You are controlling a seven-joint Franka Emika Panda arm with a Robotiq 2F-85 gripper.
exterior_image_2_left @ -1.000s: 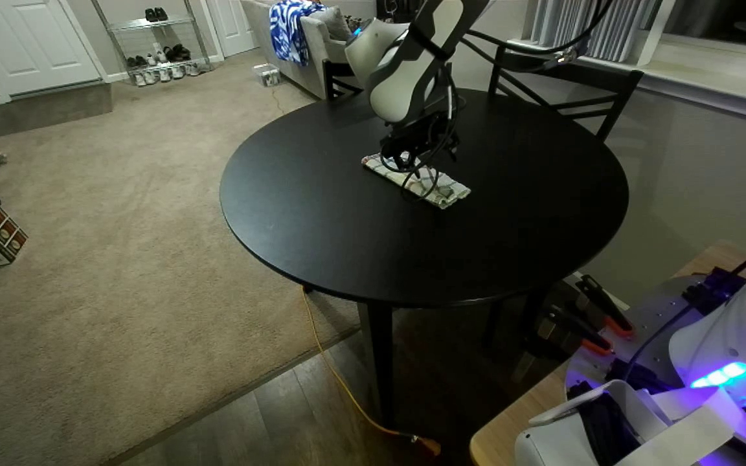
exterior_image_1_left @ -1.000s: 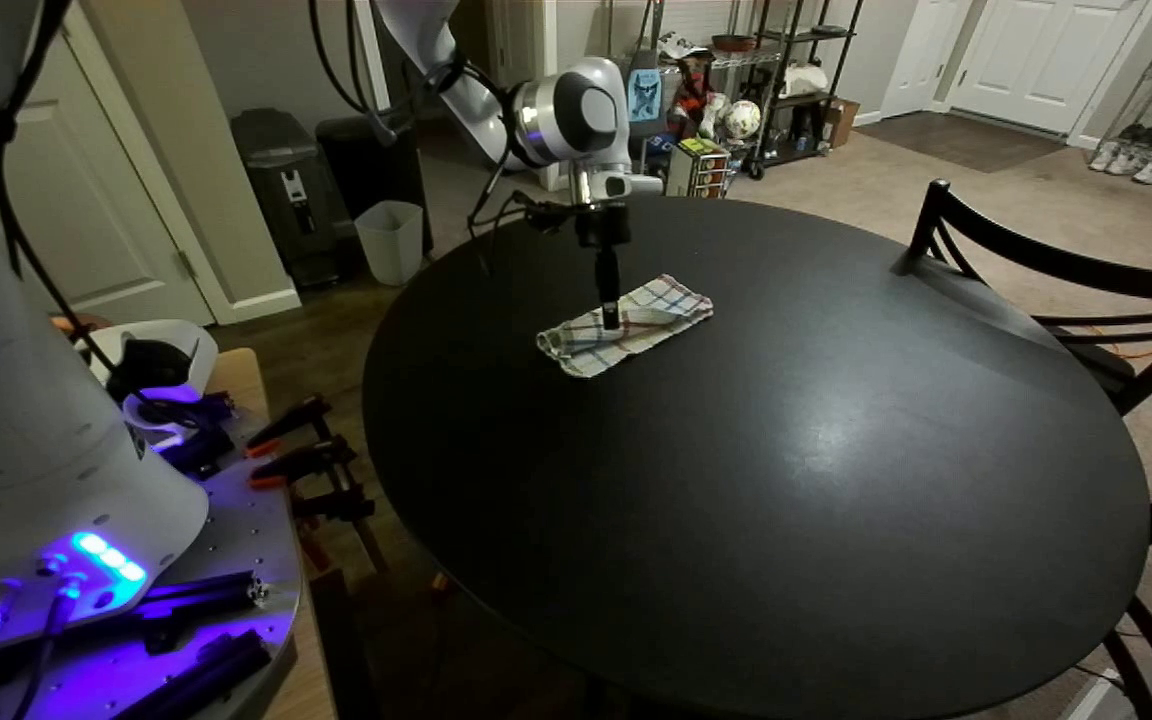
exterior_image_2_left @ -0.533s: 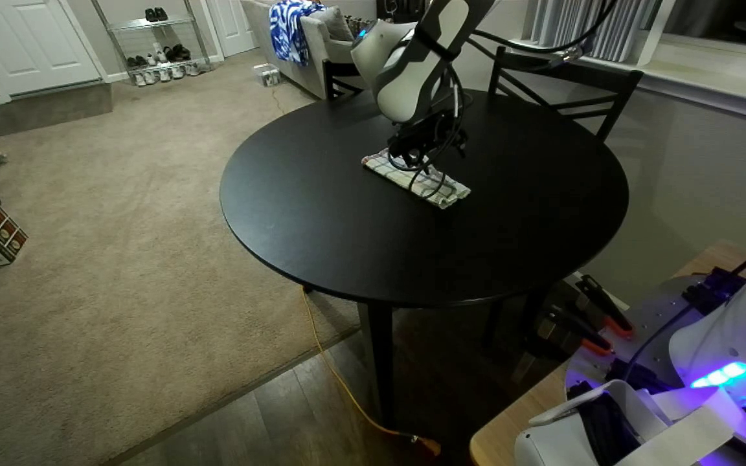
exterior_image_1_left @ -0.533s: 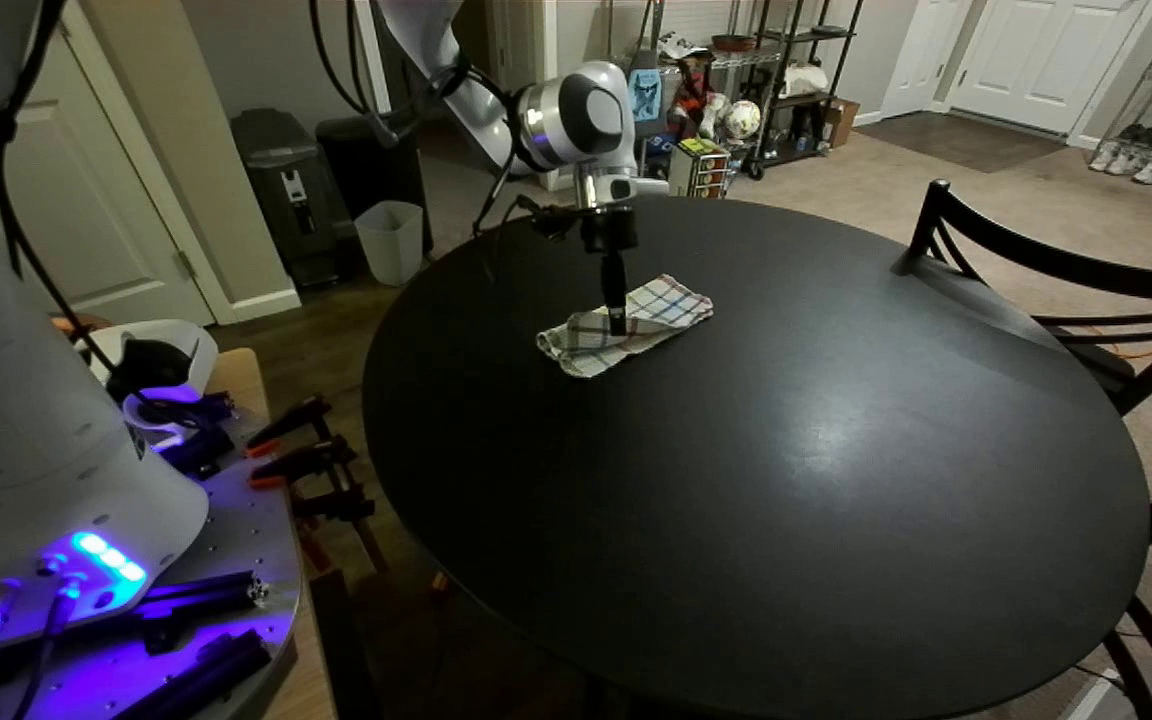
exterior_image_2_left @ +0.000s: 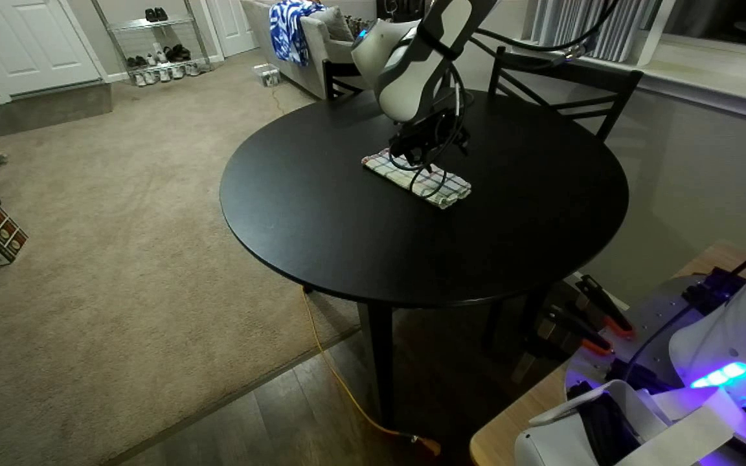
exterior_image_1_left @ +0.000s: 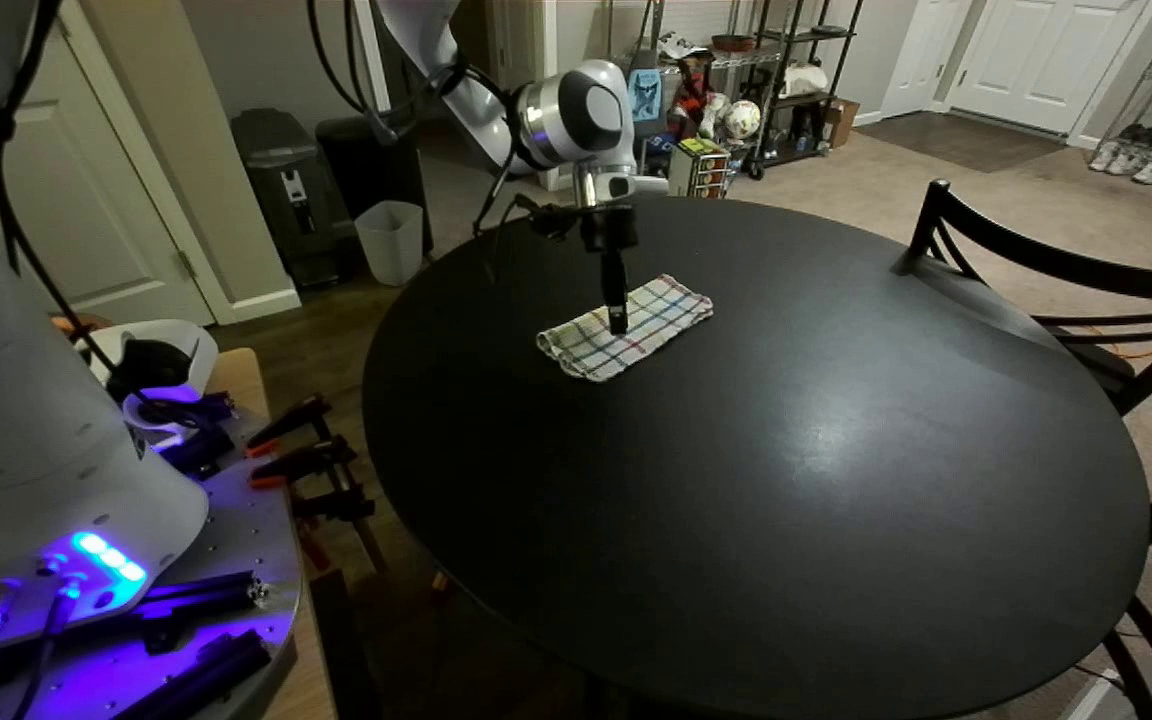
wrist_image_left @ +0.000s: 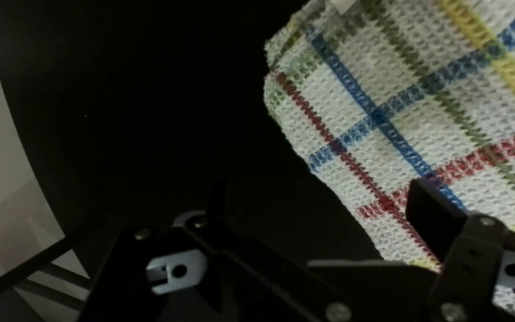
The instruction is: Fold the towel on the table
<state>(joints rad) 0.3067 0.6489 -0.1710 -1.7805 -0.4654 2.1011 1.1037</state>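
wrist view: end effector released, jaws spread apart; gap hidden in both exterior views. latter show oblong towel lying on table; wrist view crops it, resolves whitish weave, blue, red, green, yellow stripes.

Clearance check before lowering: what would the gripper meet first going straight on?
The gripper points down: probably the towel first, under one finger; the other seems over the table beside it. Gap below unclear.

So the towel is on the table, gripper right over it (can't tell if they touch). In an exterior view there's a chair at the table's right, and a wastebasket behind its left edge.
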